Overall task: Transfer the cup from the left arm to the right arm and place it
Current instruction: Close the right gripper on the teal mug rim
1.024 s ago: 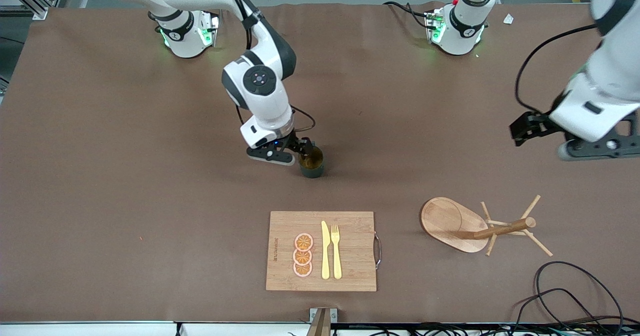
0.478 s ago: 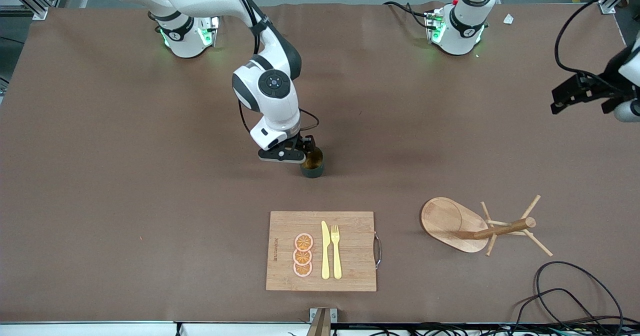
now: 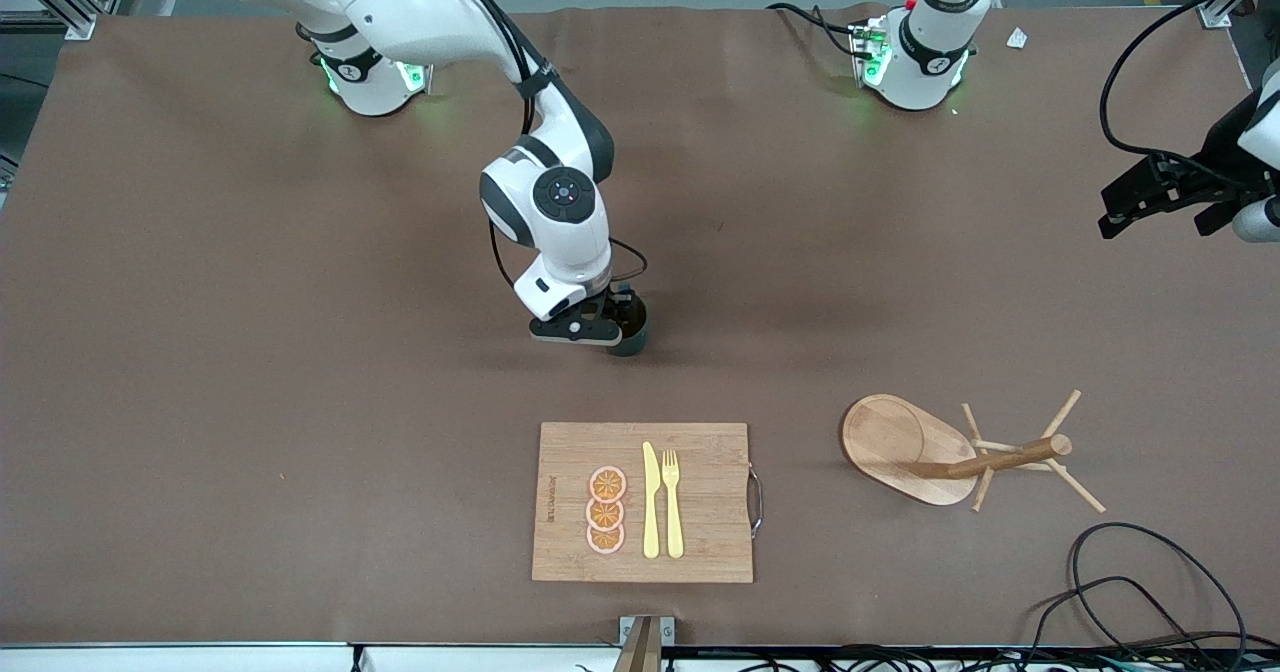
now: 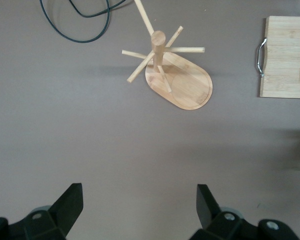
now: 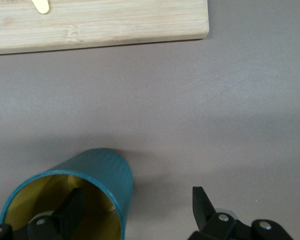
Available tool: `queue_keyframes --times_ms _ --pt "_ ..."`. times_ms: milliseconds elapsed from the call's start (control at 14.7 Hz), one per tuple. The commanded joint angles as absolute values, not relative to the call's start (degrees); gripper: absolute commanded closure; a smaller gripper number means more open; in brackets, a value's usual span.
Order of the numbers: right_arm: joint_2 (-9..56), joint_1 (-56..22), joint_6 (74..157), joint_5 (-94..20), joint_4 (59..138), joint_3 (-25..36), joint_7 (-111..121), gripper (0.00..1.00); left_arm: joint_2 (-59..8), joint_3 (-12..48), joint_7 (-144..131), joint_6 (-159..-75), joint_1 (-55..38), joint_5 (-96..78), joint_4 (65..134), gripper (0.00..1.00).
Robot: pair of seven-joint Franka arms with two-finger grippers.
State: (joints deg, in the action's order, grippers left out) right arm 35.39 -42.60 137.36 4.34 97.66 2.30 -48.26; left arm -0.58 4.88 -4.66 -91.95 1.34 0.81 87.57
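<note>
The teal-green cup [image 3: 633,341] stands upright on the brown table, farther from the front camera than the cutting board. Its yellow inside faces up in the right wrist view, where the cup [image 5: 108,172] fills one corner. My right gripper [image 3: 612,320] is down on its rim and open. One finger [image 5: 72,207] sits inside the cup and the other stands outside, so the cup's wall lies between them with a wide gap. The left gripper [image 3: 1125,208] hangs open and empty over the table at the left arm's end. The left gripper [image 4: 138,189] has only bare table between its fingers.
A wooden cutting board [image 3: 710,492] with a yellow knife, a fork and orange slices lies near the front edge. A wooden peg rack [image 3: 950,447] stands upright toward the left arm's end, with a black cable [image 3: 1150,582] nearer the front camera.
The right arm has shifted toward the cup and brought its gripper down over the rim. The left arm has pulled away toward its end of the table, then held still.
</note>
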Motion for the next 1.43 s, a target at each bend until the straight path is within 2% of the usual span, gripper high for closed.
queue_keyframes --times_ms 0,137,410,751,956,1092,1365 --pt "36.1 -42.5 137.3 5.4 96.3 2.4 -48.8 0.48 1.9 4.8 -4.8 -93.1 2.1 0.4 90.7 0.00" --pt "36.1 -42.4 137.3 5.3 96.3 2.4 -48.8 0.67 2.0 4.8 -4.8 -91.1 2.3 -0.1 90.6 0.00" --pt "36.1 -42.3 137.3 5.3 96.3 2.4 -48.8 0.79 2.5 5.4 -4.8 -86.8 2.3 0.1 90.1 0.00" --pt "36.4 -42.3 138.0 5.2 96.3 2.4 -48.7 0.86 2.0 4.8 -4.2 -86.5 2.2 0.2 89.1 0.00" --pt "36.2 -41.8 137.7 5.2 96.3 2.3 -47.8 0.98 1.8 4.9 -3.8 -86.3 2.3 0.1 89.1 0.00" --pt "35.3 -41.7 136.9 5.1 96.7 2.2 -47.7 1.00 1.8 4.9 -3.9 -86.3 2.1 -0.1 89.1 0.00" --pt "30.0 -37.2 127.1 3.6 96.9 2.0 -37.7 1.00 1.8 5.1 -4.7 -86.3 1.9 -0.2 89.1 0.00"
